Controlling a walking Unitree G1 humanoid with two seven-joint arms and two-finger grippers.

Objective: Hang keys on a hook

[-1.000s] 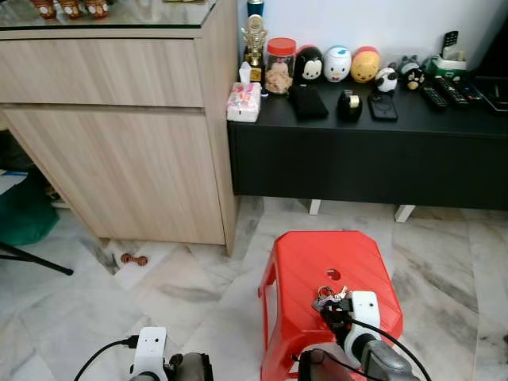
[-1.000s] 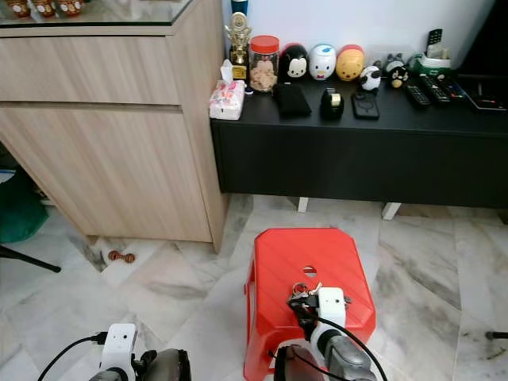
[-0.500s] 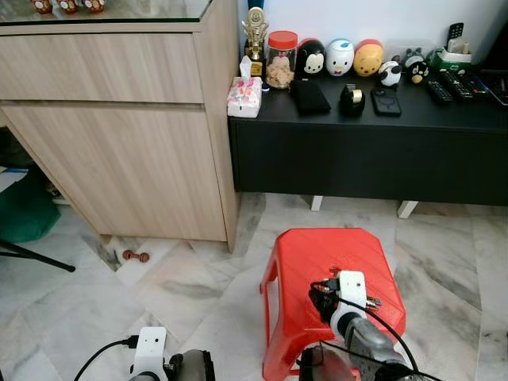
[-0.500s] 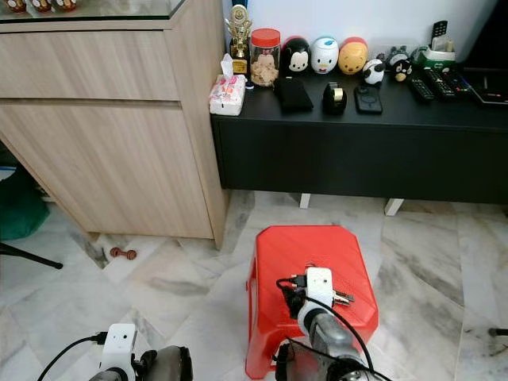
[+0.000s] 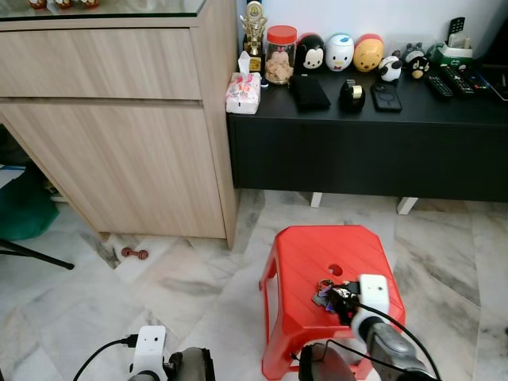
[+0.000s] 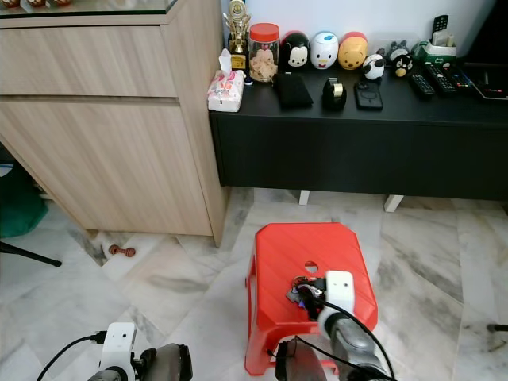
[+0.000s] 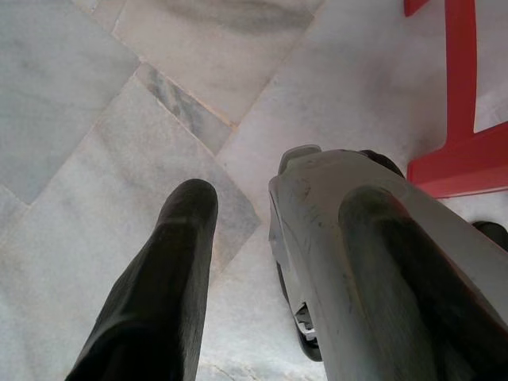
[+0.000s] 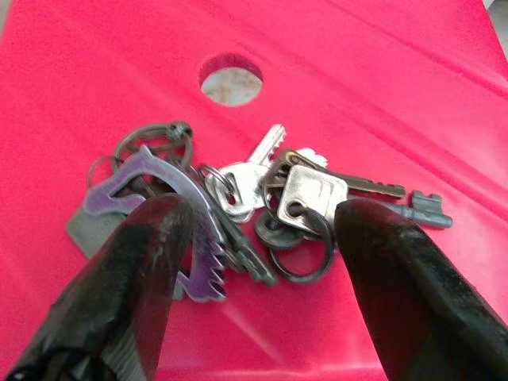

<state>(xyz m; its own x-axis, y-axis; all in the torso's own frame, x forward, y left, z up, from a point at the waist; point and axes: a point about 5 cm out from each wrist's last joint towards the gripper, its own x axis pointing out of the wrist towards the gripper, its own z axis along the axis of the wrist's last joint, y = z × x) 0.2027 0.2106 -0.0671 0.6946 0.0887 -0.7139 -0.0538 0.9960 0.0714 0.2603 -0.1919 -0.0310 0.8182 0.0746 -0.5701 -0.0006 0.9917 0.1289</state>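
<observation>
A bunch of silver keys [image 8: 262,202] lies splayed flat on the red stool [image 5: 317,254]

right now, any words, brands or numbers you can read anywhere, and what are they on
None can be read.
Bunch of metal keys on the red plastic stool, between the open right hand fingers: no stamp legible.
Pink tissue pack, red-lidded clear jar, black remotes: print too small.

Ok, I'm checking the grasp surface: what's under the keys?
The keys lie on the red stool top, near its round hole. The right gripper straddles them, fingers open. What is beneath the stool's seat is hidden.
</observation>
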